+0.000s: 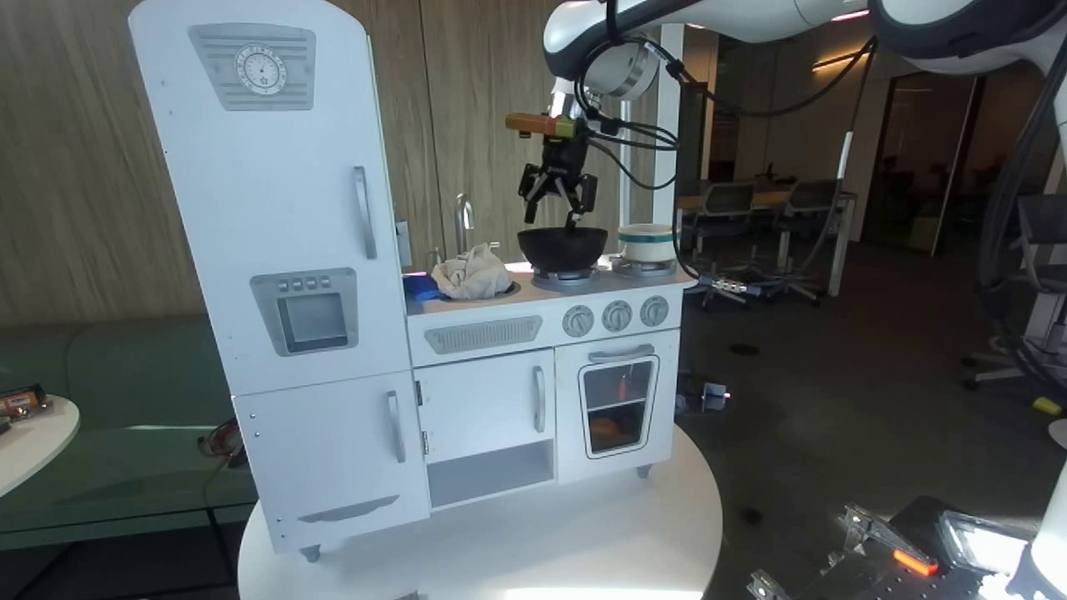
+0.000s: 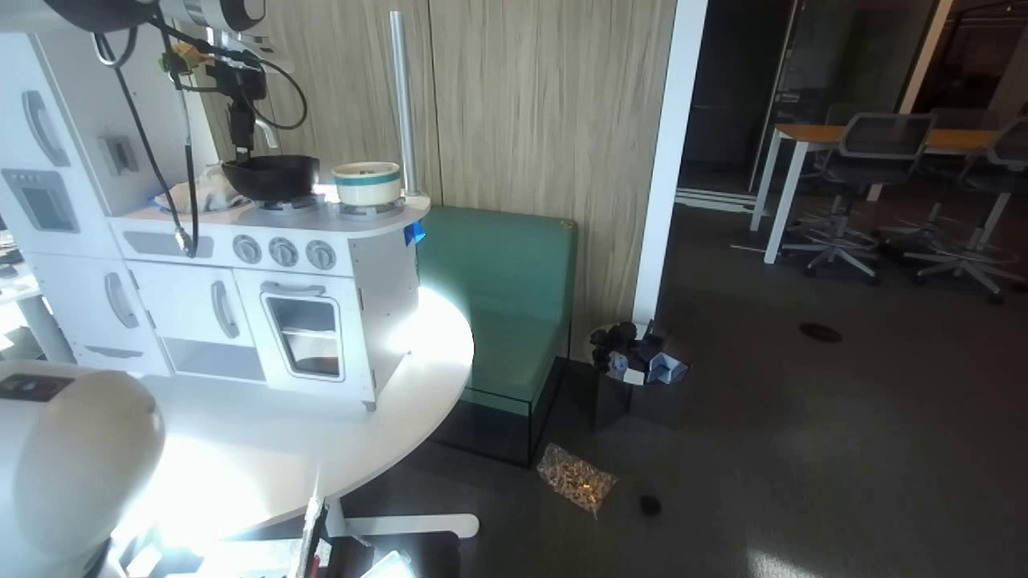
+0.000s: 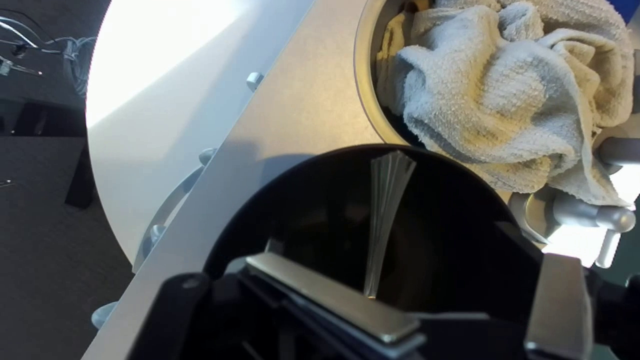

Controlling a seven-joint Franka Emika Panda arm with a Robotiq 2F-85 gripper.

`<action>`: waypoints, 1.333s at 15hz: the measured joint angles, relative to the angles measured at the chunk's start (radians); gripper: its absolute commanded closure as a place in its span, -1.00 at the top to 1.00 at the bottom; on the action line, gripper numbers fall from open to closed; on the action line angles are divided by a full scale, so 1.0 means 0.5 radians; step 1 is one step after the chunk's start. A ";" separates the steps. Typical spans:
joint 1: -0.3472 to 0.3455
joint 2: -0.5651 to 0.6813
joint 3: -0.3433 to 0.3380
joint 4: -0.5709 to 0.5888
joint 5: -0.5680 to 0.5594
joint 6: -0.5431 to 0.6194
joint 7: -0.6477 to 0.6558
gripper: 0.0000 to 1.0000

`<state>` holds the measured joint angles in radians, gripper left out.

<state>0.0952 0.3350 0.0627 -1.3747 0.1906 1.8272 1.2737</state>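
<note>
The gripper (image 1: 552, 220) is pointing down right above a black pan (image 1: 563, 252), jaws spread well apart. One fingertip (image 1: 573, 219) looks about level with the rim, but I honestly can't tell whether it's touching. The pan itself is kinda wok-like: deep, with a round mouth and smooth sides curving in toward a narrower base, black inside and out. From the wrist view the inside is super dark, with a pale ribbed streak (image 3: 387, 205) fanning out toward the sink side; couldn't say if that's a reflection or an actual object in there. It sits upright on the left burner (image 1: 567, 282) of a white toy kitchen (image 1: 492, 404). Just to its right, on the right burner (image 1: 643, 268), there's a white pot (image 1: 648, 252) with a teal band around the top. Over on the left a rumpled off-white cloth (image 1: 473, 275) is bunched up in and over the round sink (image 3: 363, 60), pretty close to the pan, with a shiny faucet (image 1: 460, 227) on the far side. Three grey knobs (image 1: 617, 316) run along the near face of the kitchen, below the burners, and the oven door (image 1: 618, 400) with its dark window is under those.
</note>
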 measured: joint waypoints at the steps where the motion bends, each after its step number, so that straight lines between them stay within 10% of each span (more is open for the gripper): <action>1: 0.000 0.016 -0.001 0.013 0.000 -0.006 0.000 1.00; 20: 0.021 0.076 -0.003 0.041 0.000 -0.027 0.003 1.00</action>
<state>0.1054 0.3732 0.0611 -1.3544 0.1906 1.8135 1.2753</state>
